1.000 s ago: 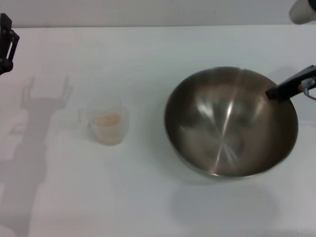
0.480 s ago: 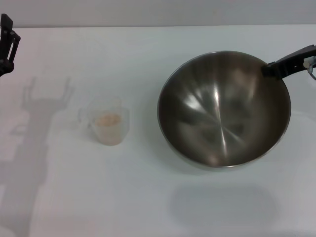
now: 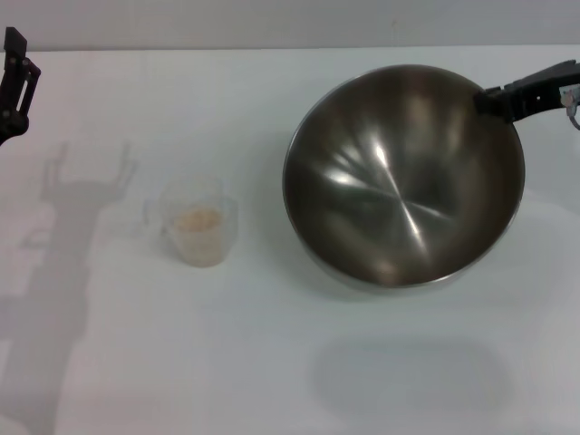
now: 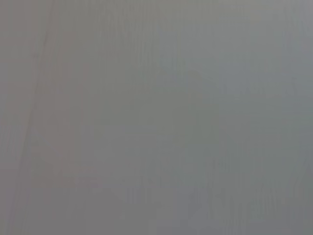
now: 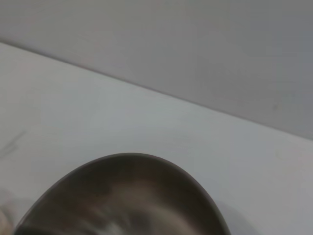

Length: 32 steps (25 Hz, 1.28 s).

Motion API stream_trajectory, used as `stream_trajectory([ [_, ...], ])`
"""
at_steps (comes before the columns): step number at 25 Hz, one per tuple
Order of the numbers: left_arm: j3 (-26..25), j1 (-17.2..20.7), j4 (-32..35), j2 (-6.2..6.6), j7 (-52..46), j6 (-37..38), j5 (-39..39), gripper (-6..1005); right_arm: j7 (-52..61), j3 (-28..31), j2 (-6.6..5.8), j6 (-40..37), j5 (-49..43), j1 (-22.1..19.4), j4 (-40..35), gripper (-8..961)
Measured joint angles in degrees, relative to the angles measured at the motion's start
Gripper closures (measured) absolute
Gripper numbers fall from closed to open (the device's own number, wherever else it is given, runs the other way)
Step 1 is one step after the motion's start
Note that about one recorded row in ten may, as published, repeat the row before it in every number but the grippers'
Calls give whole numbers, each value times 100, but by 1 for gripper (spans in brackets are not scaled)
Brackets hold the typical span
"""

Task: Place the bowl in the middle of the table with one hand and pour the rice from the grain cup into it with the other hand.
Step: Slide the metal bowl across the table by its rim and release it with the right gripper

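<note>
The steel bowl (image 3: 403,177) hangs tilted above the white table (image 3: 272,362) at the right, and its shadow lies on the table below it. My right gripper (image 3: 485,100) is shut on the bowl's far right rim. The bowl's rim also fills the low part of the right wrist view (image 5: 122,196). The clear grain cup (image 3: 198,227) stands upright left of centre with rice (image 3: 197,218) inside it. My left gripper (image 3: 14,82) is at the far left edge, well away from the cup, and its shadow on the table shows two spread fingers. The left wrist view shows only plain grey.
The table's far edge (image 3: 272,47) meets a grey wall at the back. White tabletop lies between the cup and the bowl and along the front.
My right gripper has lifted the bowl off the table, carrying it up and slightly left. The bowl tilts more toward me. The cup and left gripper have not moved.
</note>
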Motion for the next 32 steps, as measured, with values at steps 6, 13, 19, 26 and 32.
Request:
stream_trajectory([
  [6,0,-1,-3,4,0,-4,4,135,-58,-31,10,-225,348,-46,-6,927],
  [13,0,-6,17,7,0,-7,4,135,-138,-75,13,-297,751,7,223,923],
  [19,0,-9,22,7,0,-8,4,135,-143,-148,15,-343,789,143,767,919],
  [26,0,-19,22,7,0,-33,4,136,-142,-123,-3,-438,536,201,1138,915],
  [32,0,-23,22,7,0,-39,9,136,-183,-161,10,-543,365,212,1284,911],
])
